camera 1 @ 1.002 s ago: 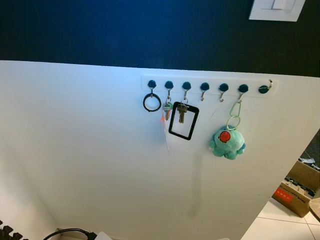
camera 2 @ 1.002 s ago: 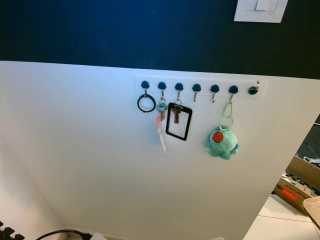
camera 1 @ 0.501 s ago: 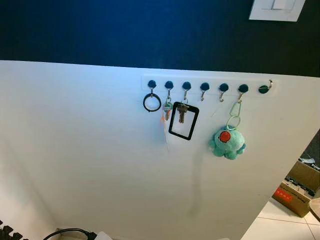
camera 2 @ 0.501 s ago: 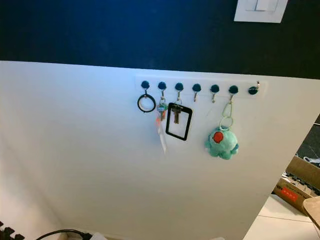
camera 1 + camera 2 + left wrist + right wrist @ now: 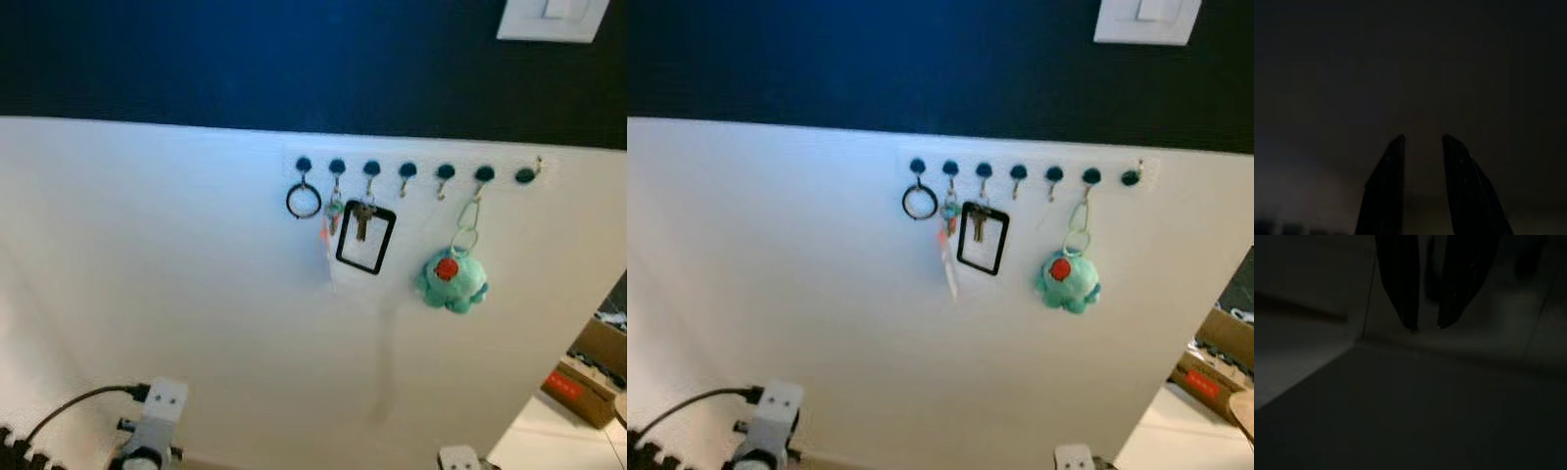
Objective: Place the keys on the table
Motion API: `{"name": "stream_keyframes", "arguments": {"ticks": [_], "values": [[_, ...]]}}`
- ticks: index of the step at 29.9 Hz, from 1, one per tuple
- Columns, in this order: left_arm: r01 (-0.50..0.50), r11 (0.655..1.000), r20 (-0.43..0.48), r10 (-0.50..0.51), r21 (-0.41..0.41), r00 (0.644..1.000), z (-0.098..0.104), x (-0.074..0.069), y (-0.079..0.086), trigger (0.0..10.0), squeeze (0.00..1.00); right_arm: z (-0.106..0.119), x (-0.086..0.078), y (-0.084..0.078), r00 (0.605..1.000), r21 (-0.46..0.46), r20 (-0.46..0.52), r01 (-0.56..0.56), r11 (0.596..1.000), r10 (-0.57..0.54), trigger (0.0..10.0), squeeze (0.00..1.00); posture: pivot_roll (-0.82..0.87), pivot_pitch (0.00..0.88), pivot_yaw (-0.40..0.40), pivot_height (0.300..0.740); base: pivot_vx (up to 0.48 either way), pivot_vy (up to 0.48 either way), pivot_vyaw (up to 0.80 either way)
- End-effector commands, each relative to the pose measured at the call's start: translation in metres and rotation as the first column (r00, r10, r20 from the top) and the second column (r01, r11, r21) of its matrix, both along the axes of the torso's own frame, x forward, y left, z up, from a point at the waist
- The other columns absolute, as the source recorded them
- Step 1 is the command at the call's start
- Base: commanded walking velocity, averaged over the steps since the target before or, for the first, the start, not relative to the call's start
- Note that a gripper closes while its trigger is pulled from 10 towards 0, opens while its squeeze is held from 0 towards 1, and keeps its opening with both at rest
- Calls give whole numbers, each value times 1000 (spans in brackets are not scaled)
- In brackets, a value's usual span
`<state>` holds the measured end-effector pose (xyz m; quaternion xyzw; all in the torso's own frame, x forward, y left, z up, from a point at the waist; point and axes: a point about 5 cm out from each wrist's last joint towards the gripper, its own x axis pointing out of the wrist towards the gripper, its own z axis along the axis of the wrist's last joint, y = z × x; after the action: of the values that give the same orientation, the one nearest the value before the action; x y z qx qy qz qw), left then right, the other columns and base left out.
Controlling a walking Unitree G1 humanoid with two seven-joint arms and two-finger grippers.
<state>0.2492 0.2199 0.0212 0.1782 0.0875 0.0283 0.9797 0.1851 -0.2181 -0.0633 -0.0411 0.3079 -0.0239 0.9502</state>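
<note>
A white rack of seven dark-knobbed hooks (image 5: 421,172) is fixed to the white wall (image 5: 176,274) just below a dark blue band. From left to right it carries a black ring (image 5: 304,201), keys (image 5: 361,221) hanging in front of a black rectangular frame (image 5: 365,238), and a teal plush octopus (image 5: 451,280) on a pale green carabiner. A white light switch plate (image 5: 549,18) sits at top right, a cardboard box (image 5: 585,392) stands on the floor at lower right, and the left arm's wrist (image 5: 152,426) with its black cable rises at the bottom left.

My head cameras look forward at a white wall with a hook rail (image 5: 416,171), from a moderate distance; both eyes share the rail, the plush (image 5: 451,280) and the switch plate (image 5: 1146,20) (the right eye slightly offset). My left wrist camera looks along its fingers (image 5: 1383,191) into darkness. My right wrist camera faces a dim floor.
</note>
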Motion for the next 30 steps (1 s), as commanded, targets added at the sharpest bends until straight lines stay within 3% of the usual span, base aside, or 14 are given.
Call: {"name": "stream_keyframes", "arguments": {"ticks": [1, 4, 6, 8, 10, 11, 12, 14, 16, 19, 23, 26, 30], "values": [[46, 999, 77, -46, 5, 996, 25, 4, -3, 10000, 0, 10, 7, -8, 995, -23, 90, 31, 999, -29, 10000, 0, 2, 13, 21, 740, 0, 0, 0], [127, 992, 294, -120, -2, 948, 92, 11, -23, 10000, 0, 33, 20, -12, 961, -60, 276, 40, 997, -22, 10000, 0, -4, 26, 22, 740, 0, 0, 0], [147, 989, 383, -130, -14, 915, 121, 13, -30, 10000, 0, 43, 24, -11, 937, -60, 349, 47, 997, -23, 10000, 0, -6, 32, 19, 740, 0, 0, 0], [147, 989, 383, -130, -14, 915, 121, 13, -30, 10000, 0, 43, 24, -11, 937, -60, 349, 47, 997, -23, 10000, 0, -6, 32, 19, 740, 0, 0, 0], [194, 981, 511, -166, -1, 843, 167, 17, -42, 10000, 0, 53, 22, -7, 908, -45, 419, 54, 998, -30, 10000, 0, -1, 35, 13, 740, 0, 0, 0], [194, 981, 511, -166, -1, 843, 167, 17, -42, 10000, 0, 53, 22, -7, 908, -45, 419, 54, 998, -30, 10000, 0, -1, 35, 13, 740, 0, 0, 0], [218, 976, 554, -187, 10, 812, 186, 20, -49, 10000, 0, 55, 21, -5, 900, -36, 435, 53, 998, -32, 10000, 0, -1, 35, 13, 740, 0, 0, 0], [230, 967, 557, -249, 106, 792, 205, 34, -65, 10000, 0, 53, 16, 1, 901, -18, 433, 41, 999, -29, 10000, 0, 6, 32, 1, 740, 0, 0, 0], [225, 964, 552, -267, 144, 790, 210, 39, -71, 10000, 0, 51, 15, 4, 903, -12, 429, 37, 999, -29, 10000, 0, 6, 32, 1, 740, 0, 0, 0], [267, 957, 583, -281, 112, 762, 222, 50, -90, 10000, 0, 48, 14, 7, 908, -4, 418, 33, 999, -29, 10000, 0, -1, 28, 1, 740, 0, 0, 0], [297, 954, 581, -265, 43, 770, 233, 59, -106, 10000, 0, 48, 15, 10, 908, 0, 417, 34, 999, -31, 10000, 0, -19, 26, 12, 740, 0, 0, 0], [279, 960, 556, -251, 34, 792, 244, 66, -107, 10000, 0, 52, 15, 10, 905, 4, 423, 47, 999, -44, 10000, 0, -33, 27, 20, 740, 0, 0, 0], [293, 955, 542, -272, 48, 795, 249, 66, -106, 10000, 0, 52, 13, 8, 906, 9, 419, 66, 998, -63, 10000, 0, -36, 25, 26, 740, 0, 0, 0]]}}
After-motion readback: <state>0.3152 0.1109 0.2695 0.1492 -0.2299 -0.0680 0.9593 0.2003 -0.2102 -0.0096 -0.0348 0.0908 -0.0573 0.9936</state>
